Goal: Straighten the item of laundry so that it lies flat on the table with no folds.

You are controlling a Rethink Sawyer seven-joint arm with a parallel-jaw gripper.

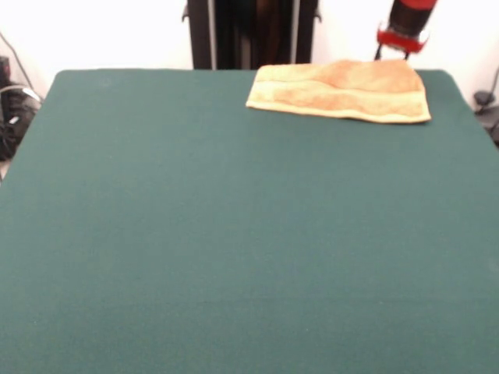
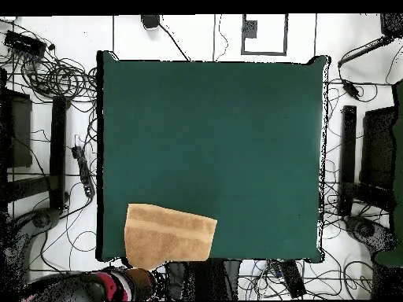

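The yellow-orange towel (image 1: 343, 91) lies at the far right corner of the dark green table (image 1: 195, 234), close to the robot's side. It looks folded over, with a paler band along its length. In the overhead view the towel (image 2: 169, 233) sits at the table's (image 2: 236, 141) lower left, and one corner reaches over the edge towards the robot. My red and black gripper (image 1: 394, 48) hangs just behind the towel's far edge, at its right end. In the overhead view the gripper (image 2: 144, 277) is just off the table edge by that corner.
The black pedestal (image 1: 249, 31) stands behind the table's far edge. Cables (image 2: 55, 79) and dark stands (image 2: 346, 157) surround the table on the floor.
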